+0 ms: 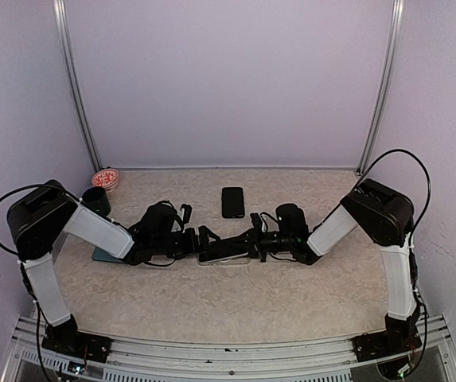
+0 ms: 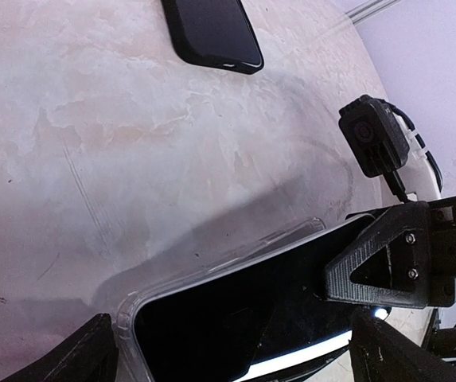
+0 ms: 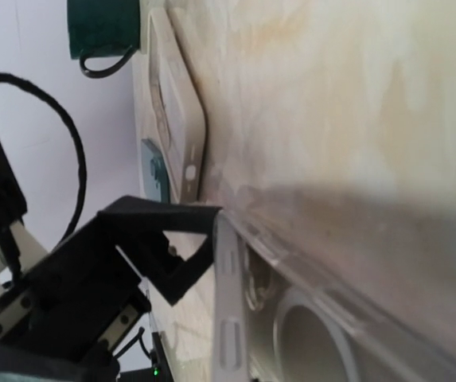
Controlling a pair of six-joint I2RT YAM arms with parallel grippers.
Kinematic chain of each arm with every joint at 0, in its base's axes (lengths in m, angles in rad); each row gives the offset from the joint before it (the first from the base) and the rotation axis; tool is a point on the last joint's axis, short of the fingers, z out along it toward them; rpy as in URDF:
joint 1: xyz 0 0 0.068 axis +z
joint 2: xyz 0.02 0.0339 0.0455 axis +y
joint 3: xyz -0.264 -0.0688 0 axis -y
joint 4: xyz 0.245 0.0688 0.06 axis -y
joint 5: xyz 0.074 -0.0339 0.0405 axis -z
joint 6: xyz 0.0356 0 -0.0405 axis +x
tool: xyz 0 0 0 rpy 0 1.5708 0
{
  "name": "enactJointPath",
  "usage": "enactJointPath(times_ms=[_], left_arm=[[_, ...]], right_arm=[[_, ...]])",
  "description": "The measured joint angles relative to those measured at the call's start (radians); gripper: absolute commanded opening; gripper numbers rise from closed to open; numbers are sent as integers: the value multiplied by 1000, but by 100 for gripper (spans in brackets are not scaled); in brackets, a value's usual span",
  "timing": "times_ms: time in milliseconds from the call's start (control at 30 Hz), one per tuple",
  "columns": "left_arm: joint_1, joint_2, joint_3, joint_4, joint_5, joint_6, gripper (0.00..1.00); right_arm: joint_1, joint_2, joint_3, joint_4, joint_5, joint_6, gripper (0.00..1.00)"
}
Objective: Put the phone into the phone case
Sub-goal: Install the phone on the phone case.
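Observation:
The clear phone case (image 1: 231,260) lies mid-table between the two arms. In the left wrist view the black phone (image 2: 228,318) sits inside the case's clear rim (image 2: 212,267), screen up, its near side seemingly raised. My left gripper (image 2: 239,350) is open, with its fingertips (image 2: 80,350) on either side of the case's end. My right gripper (image 1: 247,239) reaches in from the right, shut, with one black finger (image 2: 387,255) lying on the phone's screen. The right wrist view shows the case (image 3: 307,318) close up and the left gripper's finger (image 3: 164,239) at its corner, but none of its own fingers.
A second black phone (image 1: 233,202) lies farther back on the table. At the left are a green mug (image 1: 96,200), a red-and-white bowl (image 1: 106,179) and a teal flat item (image 1: 104,255). A pale flat case (image 3: 176,119) lies near the mug.

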Motion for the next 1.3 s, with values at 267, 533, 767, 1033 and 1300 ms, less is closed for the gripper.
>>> enactJointPath(times_ms=[267,533,767,1033,1300], left_arm=[[0,-24,-16,-22,3,-1,99],[0,-26,-21,-20,61,-13,99],[0,-26,-32,13,132,-32,99],[0,-28,-50,87,194,-61,87],[2,-35,-74,143,235,-91,74]], right_arm=[[-9,0,-24,45,-17,22,0],[-12,0,-27,87,-28,32,0],[-13,0,-27,126,-43,33,0],[-17,0,-27,189,-67,49,0],[-18,15,-40,278,-95,68,0]])
